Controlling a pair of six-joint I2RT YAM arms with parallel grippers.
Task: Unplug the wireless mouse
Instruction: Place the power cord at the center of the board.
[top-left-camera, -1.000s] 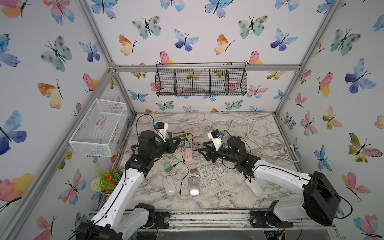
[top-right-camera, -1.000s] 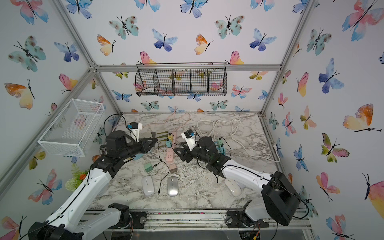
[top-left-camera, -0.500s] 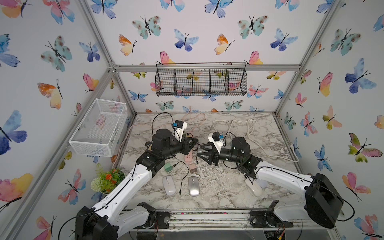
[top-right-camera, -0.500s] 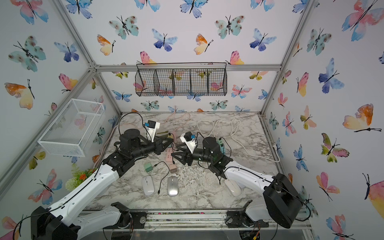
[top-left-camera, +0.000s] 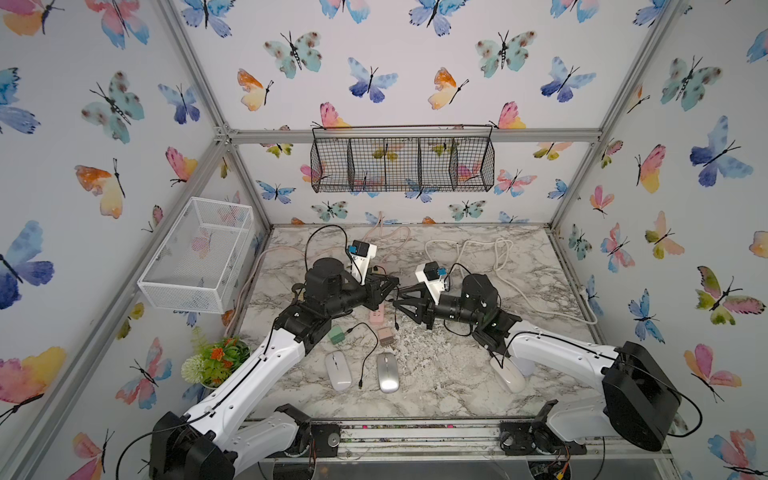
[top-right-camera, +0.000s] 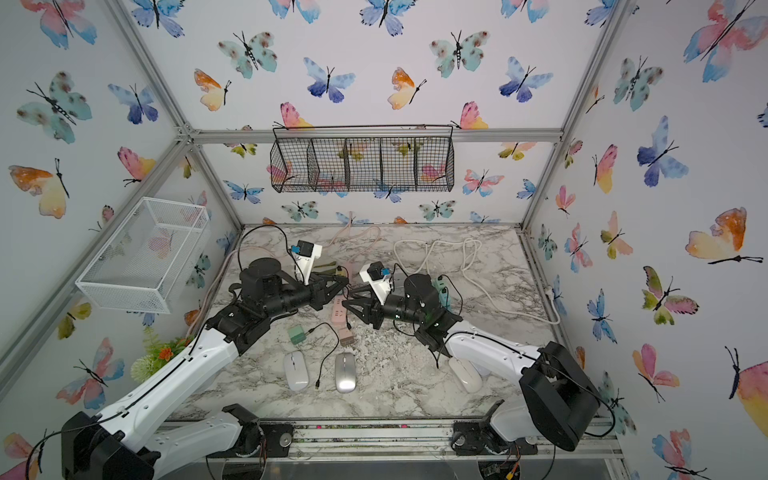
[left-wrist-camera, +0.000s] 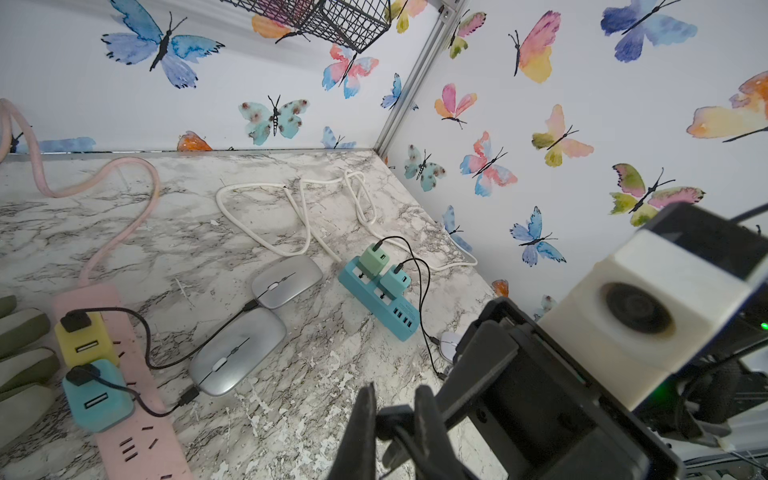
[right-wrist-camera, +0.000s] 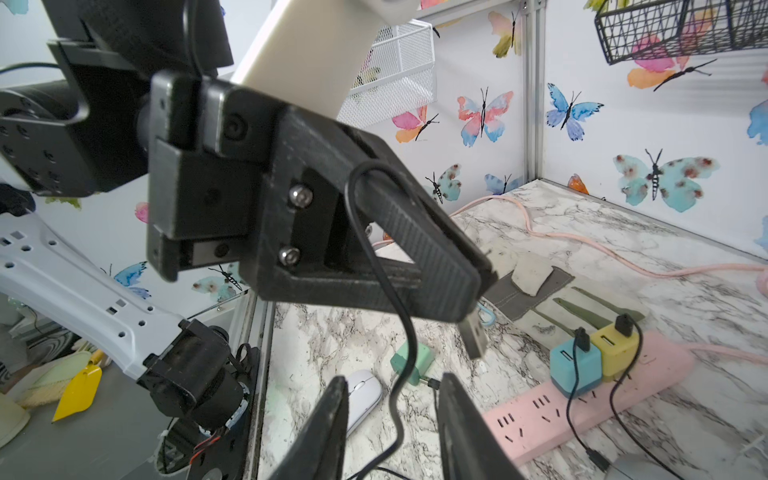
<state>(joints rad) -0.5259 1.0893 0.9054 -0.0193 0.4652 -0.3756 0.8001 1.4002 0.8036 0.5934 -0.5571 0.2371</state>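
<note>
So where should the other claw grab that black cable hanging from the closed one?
Probably on the free-hanging stretch of the black cable, below the left gripper, which pinches it just behind the USB plug. Come in level from the side, one finger on each side: the strand hangs nearly vertical there, and the right gripper straddles it with jaws apart.

White arm links (top-left-camera: 257, 370), black joints (top-left-camera: 328, 286), ribbed black left pincer (right-wrist-camera: 478, 291), silver screws (right-wrist-camera: 300, 195)

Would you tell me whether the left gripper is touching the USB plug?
Touching. The right wrist view shows the left gripper shut on the USB plug, which protrudes from between its jaws.
</note>
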